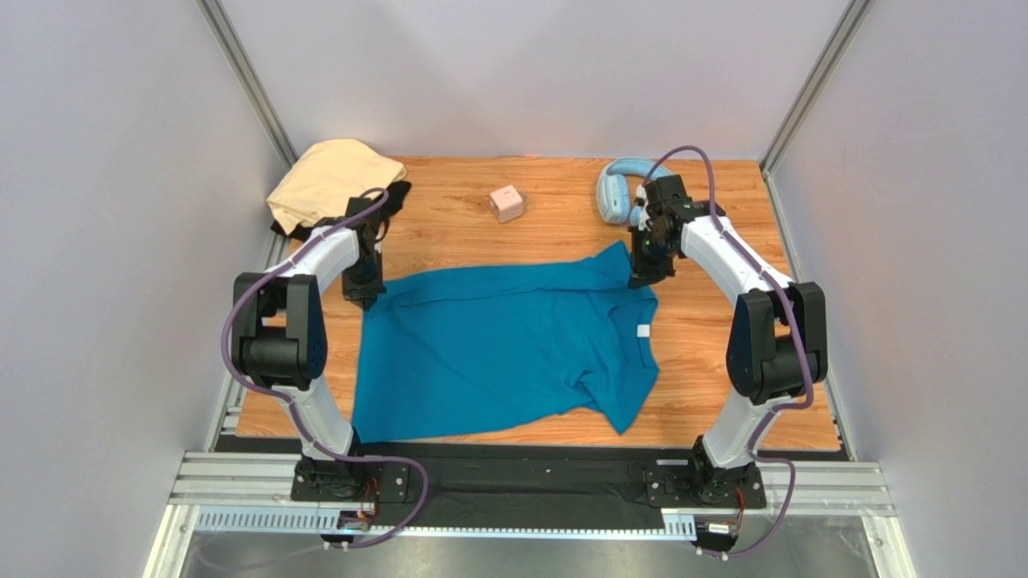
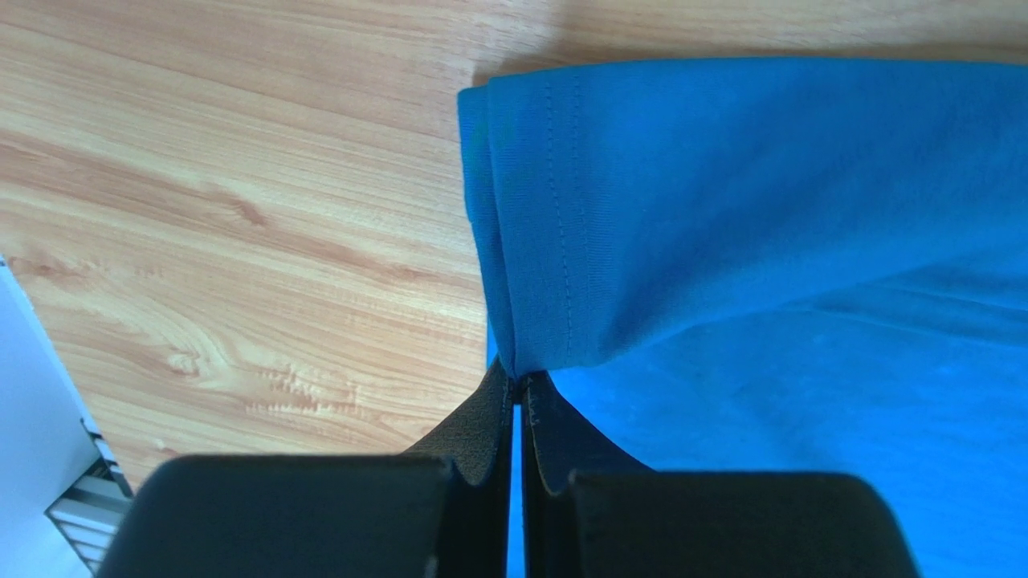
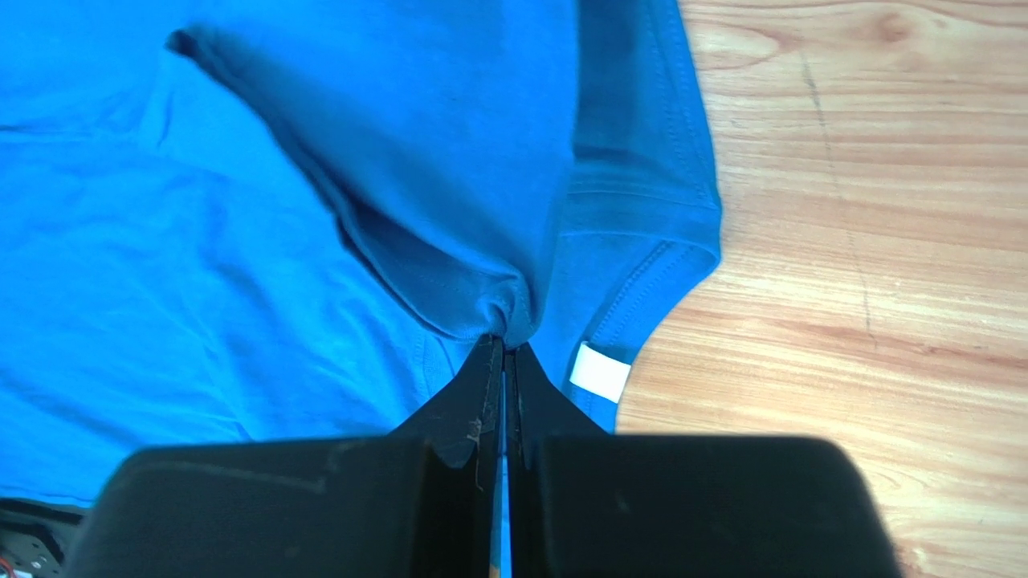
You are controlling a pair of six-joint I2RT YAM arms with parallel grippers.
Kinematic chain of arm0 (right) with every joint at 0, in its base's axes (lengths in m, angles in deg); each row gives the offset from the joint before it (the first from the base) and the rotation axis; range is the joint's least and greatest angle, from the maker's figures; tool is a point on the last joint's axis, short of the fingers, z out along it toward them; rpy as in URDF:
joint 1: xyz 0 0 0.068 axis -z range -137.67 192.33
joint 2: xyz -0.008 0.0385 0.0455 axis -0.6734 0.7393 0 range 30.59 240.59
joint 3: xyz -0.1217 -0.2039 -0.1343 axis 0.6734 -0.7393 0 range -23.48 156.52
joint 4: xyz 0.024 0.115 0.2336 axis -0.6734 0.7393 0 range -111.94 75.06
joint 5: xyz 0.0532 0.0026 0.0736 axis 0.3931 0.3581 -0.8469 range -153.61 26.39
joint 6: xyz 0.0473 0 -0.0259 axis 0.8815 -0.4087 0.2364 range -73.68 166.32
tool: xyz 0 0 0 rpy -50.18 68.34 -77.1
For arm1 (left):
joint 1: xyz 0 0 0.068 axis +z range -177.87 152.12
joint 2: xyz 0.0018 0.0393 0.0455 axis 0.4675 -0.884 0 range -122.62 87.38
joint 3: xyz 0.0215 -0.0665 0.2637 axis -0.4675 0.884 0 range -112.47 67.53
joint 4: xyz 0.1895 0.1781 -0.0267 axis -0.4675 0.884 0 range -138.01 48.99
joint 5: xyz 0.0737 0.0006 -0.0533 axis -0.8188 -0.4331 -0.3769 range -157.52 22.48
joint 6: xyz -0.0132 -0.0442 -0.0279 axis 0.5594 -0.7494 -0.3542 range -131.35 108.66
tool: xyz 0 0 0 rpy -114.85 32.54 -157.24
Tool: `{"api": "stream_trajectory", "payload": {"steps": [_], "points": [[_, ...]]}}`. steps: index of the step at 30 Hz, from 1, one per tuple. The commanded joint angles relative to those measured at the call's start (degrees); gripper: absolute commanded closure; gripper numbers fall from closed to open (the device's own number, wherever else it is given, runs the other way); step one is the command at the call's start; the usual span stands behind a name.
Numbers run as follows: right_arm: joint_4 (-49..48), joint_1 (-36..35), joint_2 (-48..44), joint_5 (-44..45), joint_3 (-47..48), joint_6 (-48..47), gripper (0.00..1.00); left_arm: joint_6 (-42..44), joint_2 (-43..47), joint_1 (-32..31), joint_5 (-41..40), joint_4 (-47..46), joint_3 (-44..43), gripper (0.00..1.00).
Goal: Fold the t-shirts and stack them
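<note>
A teal-blue t-shirt (image 1: 501,343) lies spread across the middle of the wooden table, its neck with a small white tag (image 1: 644,330) toward the right. My left gripper (image 1: 364,287) is shut on the shirt's far left hem corner (image 2: 531,241); the cloth hangs from the fingertips. My right gripper (image 1: 640,275) is shut on a bunched fold near the shoulder (image 3: 483,289), just beside the collar and the white tag (image 3: 600,371). A pale tan t-shirt (image 1: 328,178) lies crumpled at the far left corner over a black t-shirt (image 1: 395,195), of which only an edge shows.
Light-blue headphones (image 1: 618,190) lie at the back right, just behind my right wrist. A small pink cube (image 1: 507,202) sits at the back centre. Grey walls close in the table (image 1: 724,361) on three sides.
</note>
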Motion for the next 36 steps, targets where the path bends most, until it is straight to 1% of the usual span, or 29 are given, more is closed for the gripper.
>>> {"api": "stream_trajectory", "payload": {"steps": [1,5,9,12,20,27,32,34,35,36], "points": [[0.3,1.7,-2.0,1.6,0.1,1.1,1.00,-1.4,2.1,0.8,-2.8,0.1,-1.0,1.00],[0.0,4.0,-3.4,1.0,0.8,1.4,1.00,-0.8,2.6,1.4,-2.5,-0.3,-3.1,1.00],[0.1,5.4,-2.9,-0.4,2.5,1.6,1.00,0.4,1.4,1.7,-2.5,0.3,-6.3,1.00],[0.4,5.7,-2.1,-0.9,2.8,1.6,1.00,0.9,0.2,2.0,-2.7,1.4,-7.2,1.00],[0.6,5.7,0.8,-3.1,2.6,1.6,1.00,0.4,-3.6,2.1,0.2,2.8,-4.7,1.00],[0.8,5.7,1.1,-4.4,1.4,1.9,1.00,-1.4,-4.0,2.1,0.6,2.7,-0.3,1.00],[3.3,5.7,3.2,-5.0,1.9,2.0,1.00,-1.7,-6.6,2.1,0.8,4.2,-0.9,1.00],[4.9,5.7,4.5,-4.8,2.6,2.2,0.87,-2.0,-7.0,2.1,0.9,4.9,-1.5,0.98],[5.2,5.7,4.6,-4.6,2.7,2.4,0.82,-2.4,-6.9,2.1,0.1,5.0,-1.7,0.96],[5.3,5.7,4.6,-4.2,2.6,2.5,0.79,-3.0,-6.9,2.1,-0.2,5.0,-2.2,0.90]]}}
